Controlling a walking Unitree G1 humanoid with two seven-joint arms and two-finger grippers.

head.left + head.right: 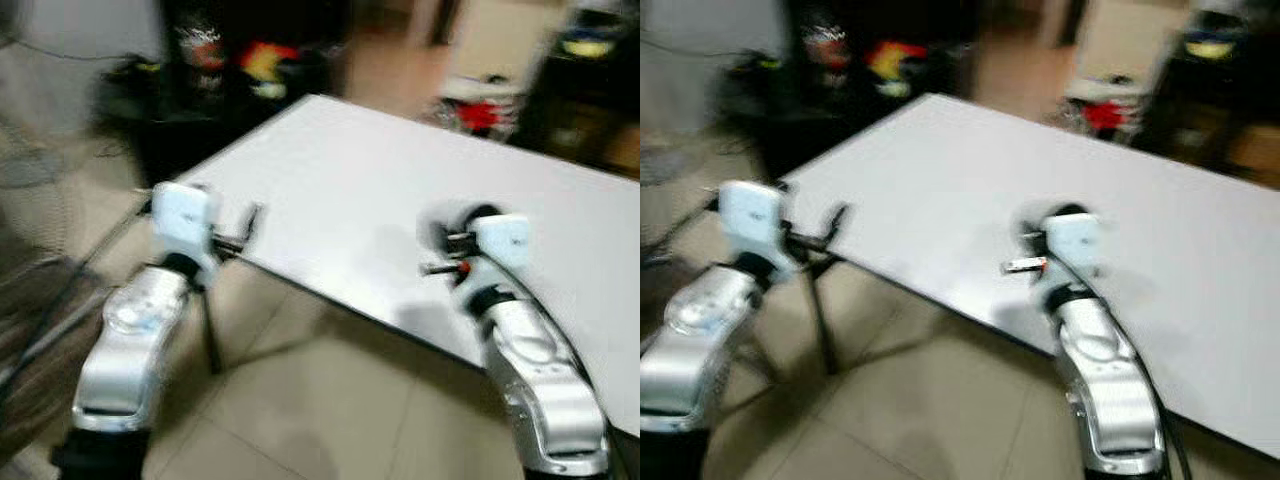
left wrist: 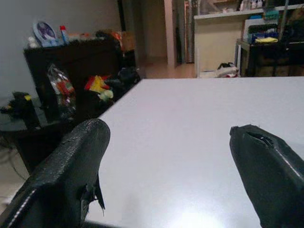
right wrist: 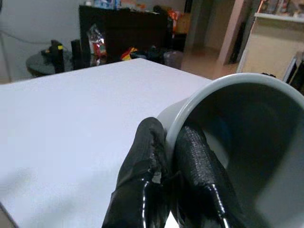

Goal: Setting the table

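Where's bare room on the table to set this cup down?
Nearly the whole white rectangular table top is bare, from its near edge between both grippers to its far corner. The right gripper pinches the grey cup by its rim above the near edge. Clutter crowds the dark furniture beyond.

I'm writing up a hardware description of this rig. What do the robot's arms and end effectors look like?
Both arms are glossy silver shells, each ending in a white boxy wrist block. The left end effector has two thick black fingers with a rough, worn coating. The right end effector matches, and a small orange-red part sits at its wrist.
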